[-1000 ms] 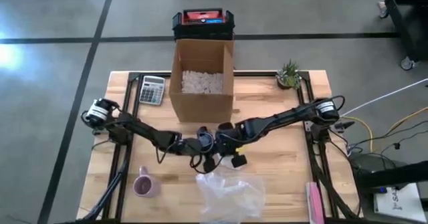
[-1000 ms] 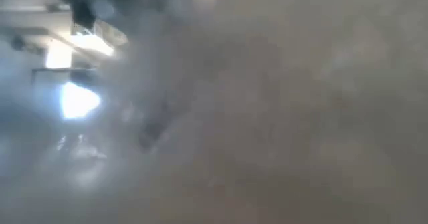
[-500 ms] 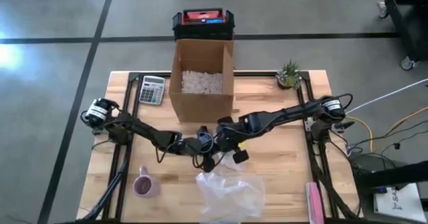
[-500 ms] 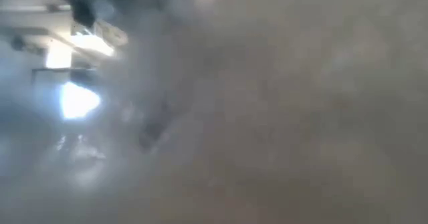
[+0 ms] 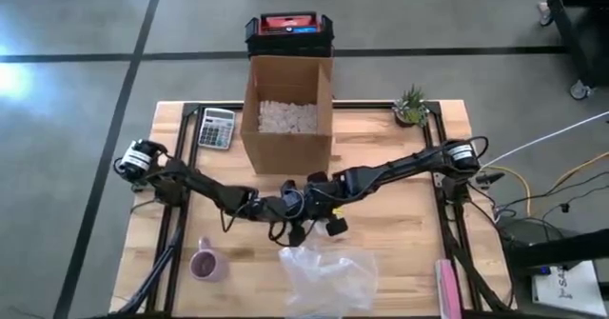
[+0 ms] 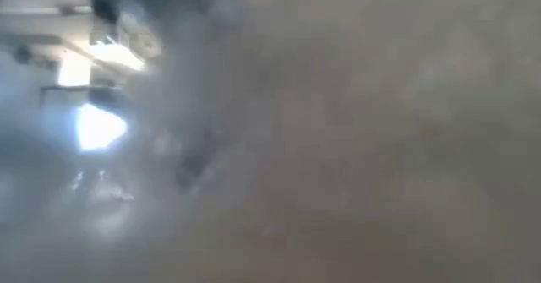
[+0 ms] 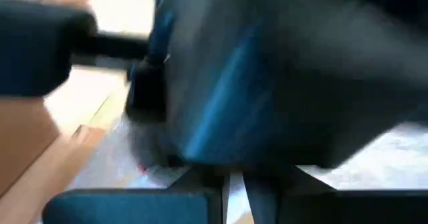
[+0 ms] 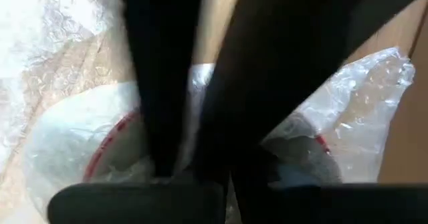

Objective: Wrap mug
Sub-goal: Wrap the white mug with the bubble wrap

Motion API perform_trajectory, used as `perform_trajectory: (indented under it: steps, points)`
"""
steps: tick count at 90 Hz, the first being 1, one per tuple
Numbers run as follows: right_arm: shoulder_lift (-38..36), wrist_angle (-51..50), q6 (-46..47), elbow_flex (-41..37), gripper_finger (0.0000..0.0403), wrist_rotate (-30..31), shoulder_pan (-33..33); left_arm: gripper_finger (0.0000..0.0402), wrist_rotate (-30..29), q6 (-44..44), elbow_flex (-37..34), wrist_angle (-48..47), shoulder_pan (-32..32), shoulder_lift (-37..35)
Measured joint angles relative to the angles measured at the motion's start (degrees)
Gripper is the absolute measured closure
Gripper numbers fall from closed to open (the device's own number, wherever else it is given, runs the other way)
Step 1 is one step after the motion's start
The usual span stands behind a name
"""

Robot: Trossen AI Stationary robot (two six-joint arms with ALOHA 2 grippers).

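Observation:
The pink mug (image 5: pixel 204 262) stands upright on the table near the front left, with no gripper touching it. A sheet of clear bubble wrap (image 5: pixel 328 279) lies crumpled on the table at the front middle. My left gripper (image 5: pixel 290 231) and my right gripper (image 5: pixel 333 227) sit close together just beyond the wrap's far edge, fingers pointing down toward it. In the wrist views each pair of fingers, left (image 7: pixel 233 184) and right (image 8: pixel 227 184), looks shut. The right wrist view shows bubble wrap (image 8: pixel 67 63) over a white round thing with a red rim (image 8: pixel 73 144). My left gripper is low over the far edge of the bubble wrap, but the other arm fills its wrist view, so I cannot tell whether it touches the wrap. My right gripper is also just above the wrap; the left arm stands in front of the fingertips, so contact cannot be told.
An open cardboard box (image 5: pixel 285 119) with white packing fill stands at the far middle, and a red and black case (image 5: pixel 288 33) lies behind it. A calculator (image 5: pixel 217 127) lies at the far left and a small plant (image 5: pixel 411 105) at the far right. Bubble wrap blocks the low view.
My right arm has swung slightly toward the far edge and come back, staying beside my left gripper. The mug and the bubble wrap have kept their places.

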Motion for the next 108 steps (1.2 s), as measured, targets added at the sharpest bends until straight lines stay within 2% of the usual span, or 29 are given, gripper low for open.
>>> perform_trajectory:
  steps: [17, 26, 60, 74, 95, 108]
  points:
    - [-0.3, 0.7, -1.2, -0.1, 0.0403, -0.1, 0.0, 0.0380, -1.7, 0.1, 4.6, -19.5, -0.2, -4.2]
    - [-0.3, 1.1, -1.9, -0.1, 0.0403, -0.1, 0.0, 0.0380, -3.3, 0.0, 5.0, -24.0, -0.1, -4.8]
    - [-0.2, 2.7, -9.5, -0.3, 0.0403, -0.6, 0.0, 0.0380, -4.7, 0.0, 3.8, -23.4, 0.0, -2.9]
    - [-0.2, 4.2, -14.9, -0.3, 0.0403, -3.7, 0.1, 0.0380, -3.0, -0.8, 3.6, -24.0, -0.6, -2.7]
    - [-0.1, 7.7, -25.5, -0.4, 0.0403, -7.0, 0.2, 0.0380, -2.0, -6.4, 3.6, -31.7, -2.9, -6.5]
    - [-0.1, 10.5, -30.7, -0.4, 0.0403, -8.2, 0.2, 0.0380, -3.4, -8.9, 3.6, -34.5, -4.2, -8.0]
